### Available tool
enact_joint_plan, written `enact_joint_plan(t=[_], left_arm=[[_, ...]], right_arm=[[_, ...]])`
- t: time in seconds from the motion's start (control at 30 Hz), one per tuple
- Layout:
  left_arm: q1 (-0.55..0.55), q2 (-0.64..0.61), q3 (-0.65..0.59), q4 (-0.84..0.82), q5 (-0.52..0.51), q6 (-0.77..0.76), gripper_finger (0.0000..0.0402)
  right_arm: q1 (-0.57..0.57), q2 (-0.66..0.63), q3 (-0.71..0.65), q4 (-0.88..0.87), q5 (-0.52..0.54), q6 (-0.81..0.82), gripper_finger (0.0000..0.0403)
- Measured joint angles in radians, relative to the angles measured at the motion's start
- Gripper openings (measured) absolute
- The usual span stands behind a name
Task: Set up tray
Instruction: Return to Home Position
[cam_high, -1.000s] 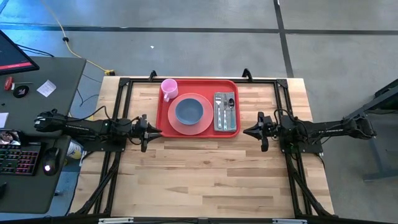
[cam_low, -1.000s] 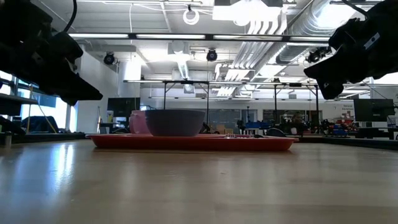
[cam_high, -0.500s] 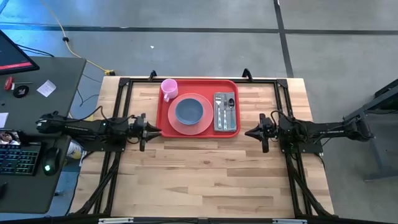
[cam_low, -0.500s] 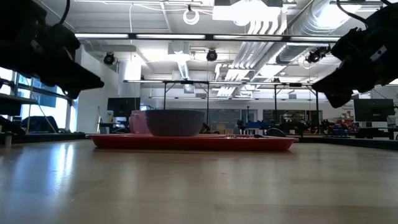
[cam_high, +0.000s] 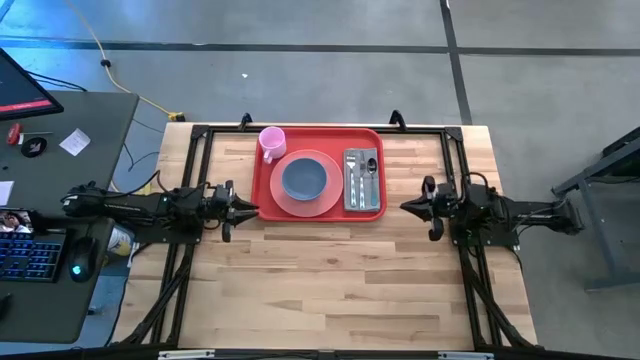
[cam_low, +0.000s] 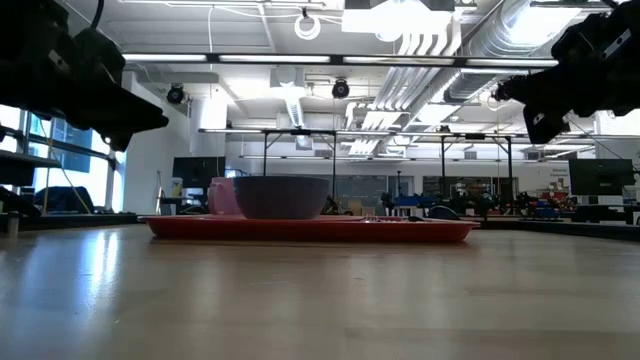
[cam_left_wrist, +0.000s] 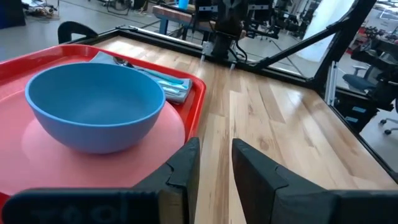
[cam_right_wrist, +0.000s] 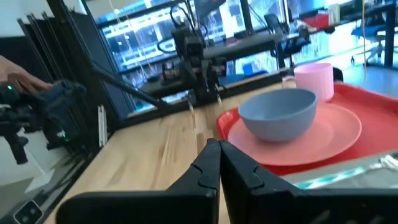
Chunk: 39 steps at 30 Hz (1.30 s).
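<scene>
1. The right arm has drawn back from the tray over the last second, and in the low view its end sits higher than it did. The left arm has risen a little.
2. On the left side of the tabletop, the left arm lies stretched toward the tray. Its jaws point at the tray's left edge, just beside it and not touching. In the left wrist view its fingers stand a narrow gap apart and hold nothing.
3. The red tray lies flat toward the back of the tabletop, between the two arms.
   - A pink mug stands in its back left corner.
   - A salmon plate sits in the middle of the tray with a blue bowl on it.
   - A gray napkin lies along the right side, with cutlery laid on it side by side.
4. On the right, the right arm's jaws point at the tray's right edge, near it but clearly apart. In the right wrist view its fingers are pressed together and empty.
5. The setting looks finished: every piece is on the tray and neither arm carries anything. All that seems left is for the arms to settle back into their rest pose.
</scene>
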Motion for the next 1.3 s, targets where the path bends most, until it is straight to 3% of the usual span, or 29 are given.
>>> enact_joint_plan(t=[1.3], left_arm=[[0.000, 0.089, 0.000, 0.001, 0.000, 0.000, 0.0127]], right_arm=[[0.000, -0.014, 0.000, 0.016, 0.004, -0.001, 0.0000]])
